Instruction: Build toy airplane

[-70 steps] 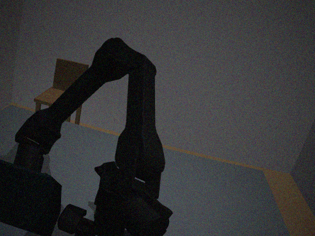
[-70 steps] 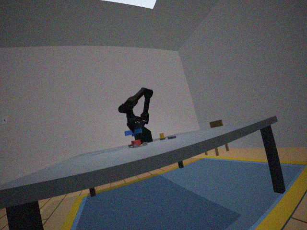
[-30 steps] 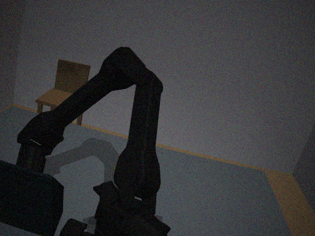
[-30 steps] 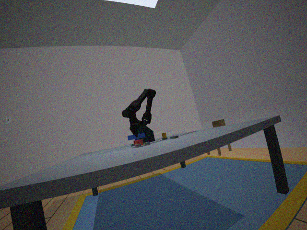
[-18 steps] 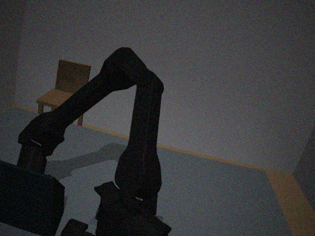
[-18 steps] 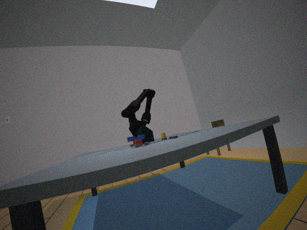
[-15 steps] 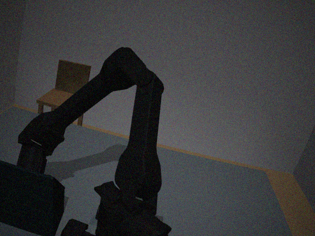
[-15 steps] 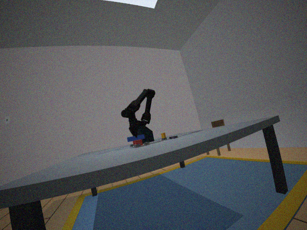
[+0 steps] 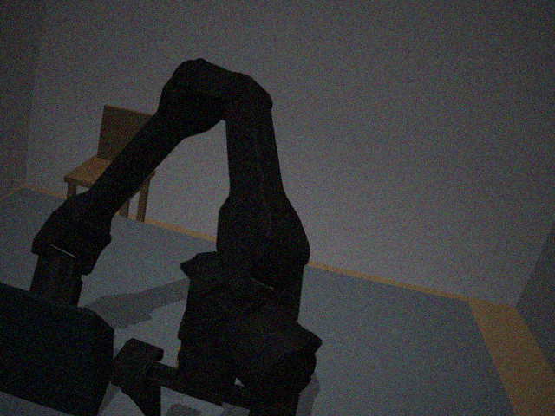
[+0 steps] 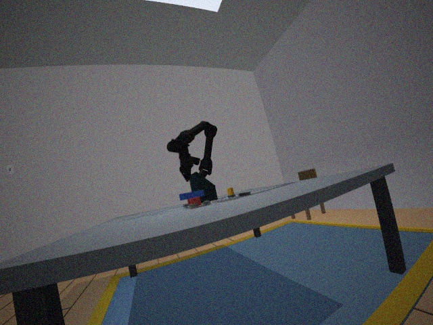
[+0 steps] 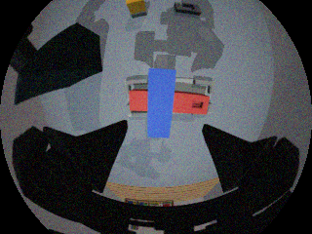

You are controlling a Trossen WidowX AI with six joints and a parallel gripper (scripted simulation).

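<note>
The red fuselage (image 11: pixel 138 100) (image 10: pixel 194 201) lies in the grey cradle (image 11: pixel 184 117), its small tail socket showing open near the right end in the wrist view. The blue wing (image 11: pixel 161 102) (image 10: pixel 191 195) lies crosswise on top of the fuselage; its tab and the socket under it are hidden. The yellow tail fin (image 11: pixel 136 7) (image 10: pixel 230 191) stands apart from the cradle, at the top of the wrist view. My gripper (image 11: pixel 167 127) is open and empty, raised above the wing. The top view does not show the parts clearly.
A dark grey holder (image 11: pixel 187 6) (image 10: pixel 244 193) stands beside the tail fin on the table (image 10: pixel 139 229). The dark arm base (image 9: pixel 48 354) (image 10: pixel 203 187) stands close behind the cradle. A brown chair (image 9: pixel 120 134) (image 10: pixel 307 174) is beyond the table.
</note>
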